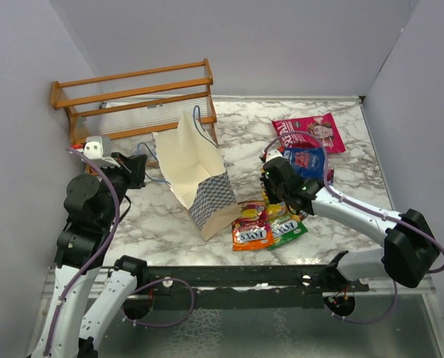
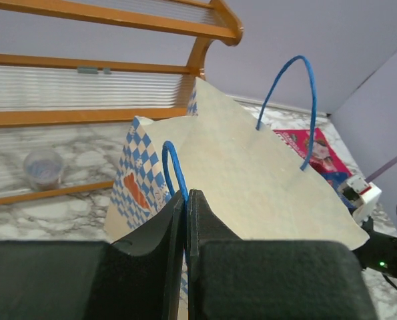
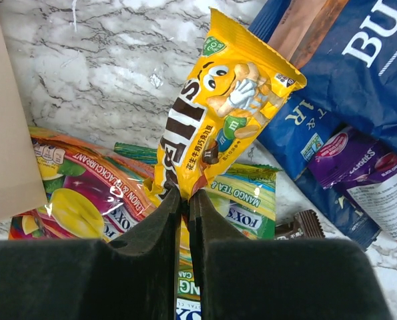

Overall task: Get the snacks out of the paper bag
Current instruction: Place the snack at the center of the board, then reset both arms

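Standing at the near edge and reading the white marble-pattern table [image 1: 154, 216] from left to right, the orange wooden rail rack [image 2: 85, 64] sits at the 11 o'clock corner.

1. Left gripper [image 2: 186, 197]: located at 9 o'clock of the bag. Its black fingers are pressed together and pinch the near thin blue cord handle [image 2: 168, 144].
2. Cream-white paper carrier bag [image 1: 183, 160]: stands left of table centre with its mouth open upward. Its blue-and-white checkered narrow side [image 1: 209, 200] faces 5 o'clock. No packet is visible inside from these views.
3. Snacks: all visible packets are outside the bag, all but the held yellow one on the marble.
   - The red-orange glossy candy packet [image 1: 250, 235] lies just beside the bag's base at its 4 o'clock.
   - The green glossy candy packet [image 1: 289, 230] touches it on the 3 o'clock side.
4. Right gripper [image 3: 185, 197]: positioned above this pile. Its fingers are nearly together and pinch the lower end of the yellow glossy chocolate packet [image 3: 225, 93].
5. The blue glossy packet [image 1: 307, 160] lies at 1 o'clock of the pile, with the dark purple glossy packet [image 3: 358, 167] resting against it.
6. The magenta-pink glossy packet [image 1: 311, 133] lies at 12 o'clock of the blue one and overlaps it.
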`<action>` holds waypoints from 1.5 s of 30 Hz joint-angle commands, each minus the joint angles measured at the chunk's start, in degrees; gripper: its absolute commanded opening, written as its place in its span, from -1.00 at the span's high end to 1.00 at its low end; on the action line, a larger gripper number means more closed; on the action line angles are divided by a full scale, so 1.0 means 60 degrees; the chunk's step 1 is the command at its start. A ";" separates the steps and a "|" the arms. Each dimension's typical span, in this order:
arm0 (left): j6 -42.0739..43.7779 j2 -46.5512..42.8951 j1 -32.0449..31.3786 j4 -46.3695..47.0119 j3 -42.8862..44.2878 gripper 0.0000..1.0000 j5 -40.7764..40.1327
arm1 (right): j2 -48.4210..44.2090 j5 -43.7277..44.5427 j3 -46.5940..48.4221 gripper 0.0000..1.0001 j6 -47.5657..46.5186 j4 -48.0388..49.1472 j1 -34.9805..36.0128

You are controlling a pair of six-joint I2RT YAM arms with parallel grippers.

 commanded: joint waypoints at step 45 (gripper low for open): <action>0.2711 0.1669 -0.0044 -0.0566 0.6200 -0.99 -0.2060 | -0.5563 -0.0034 0.7194 -0.99 -0.2350 -0.0773 -0.0130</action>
